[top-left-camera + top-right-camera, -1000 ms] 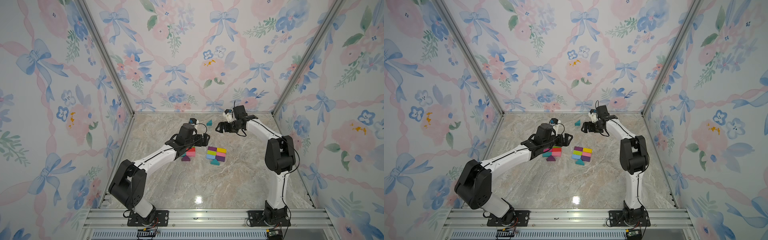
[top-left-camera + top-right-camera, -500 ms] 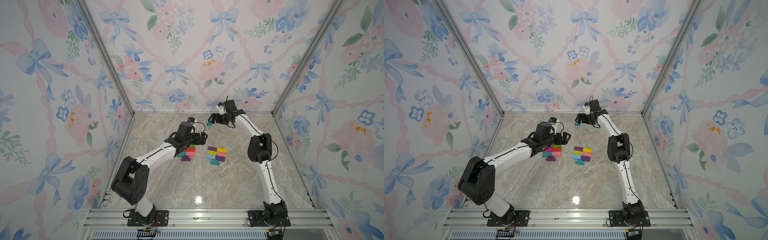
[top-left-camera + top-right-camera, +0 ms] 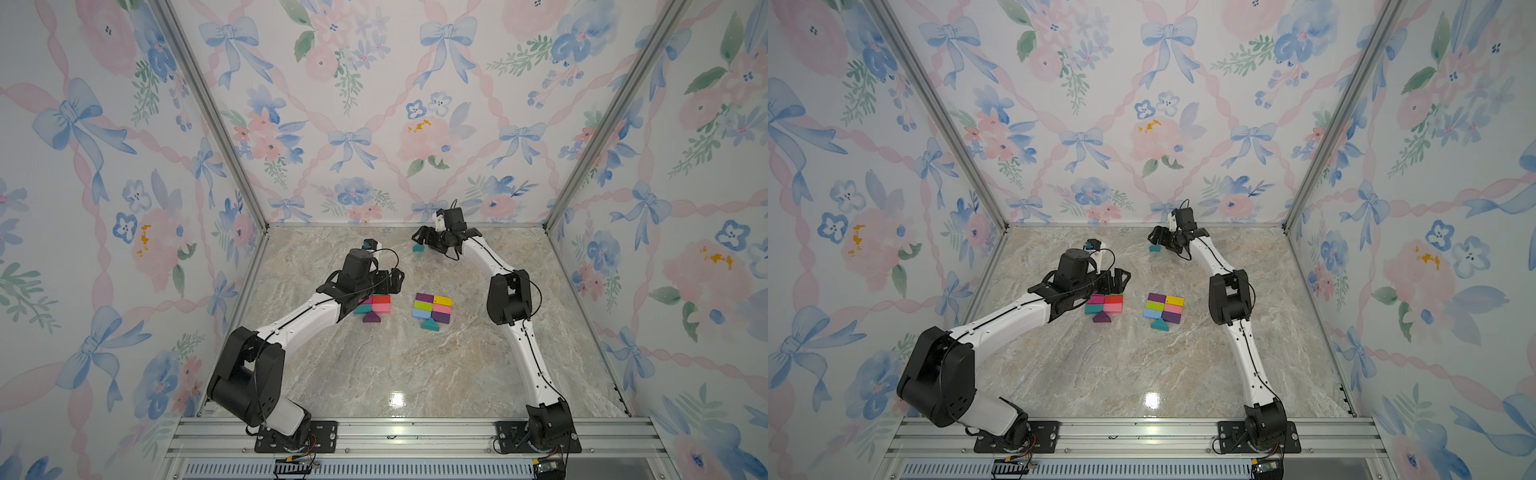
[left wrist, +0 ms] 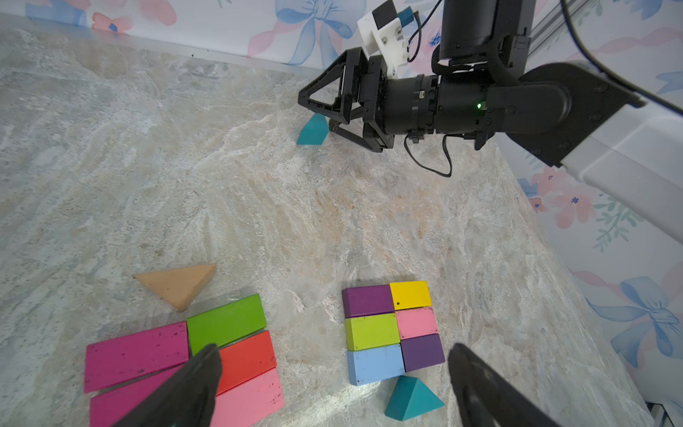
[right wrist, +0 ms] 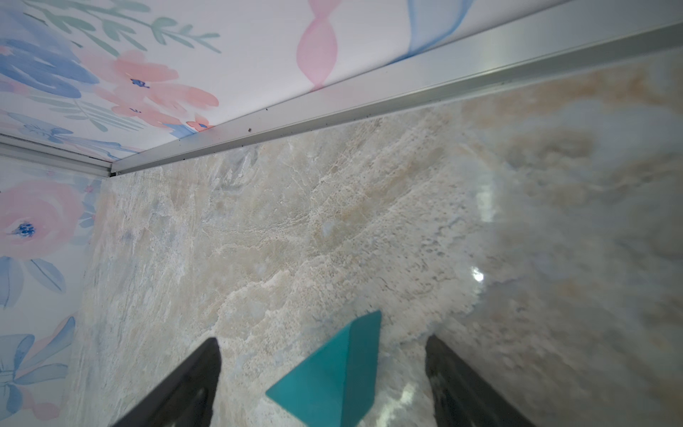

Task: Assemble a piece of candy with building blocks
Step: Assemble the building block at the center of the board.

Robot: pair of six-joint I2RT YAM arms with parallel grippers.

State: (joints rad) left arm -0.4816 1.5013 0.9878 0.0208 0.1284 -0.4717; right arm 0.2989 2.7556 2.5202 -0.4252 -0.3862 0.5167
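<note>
marbled tabletop (image 3: 374, 365) enclosed by floral-papered walls (image 3: 374, 104). right gripper (image 5: 322, 342) stands wide, its jaws straddling the lone teal prism (image 5: 332, 377) near the back wall, neither finger touching it. left gripper (image 4: 334, 351), fully spread and empty, hovers over the six-brick grid (image 4: 391, 329) and the magenta-green-red cluster (image 4: 229, 321) at mid-table. against one second before, the right gripper has swung across to the prism; the bricks lie unchanged.

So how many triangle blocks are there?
4. The far teal triangle sits between the right gripper's open jaws; the near teal triangle lies beside the six-brick square; a purple triangle and a tan triangle flank the other brick group. The left arm may hide more.
</note>
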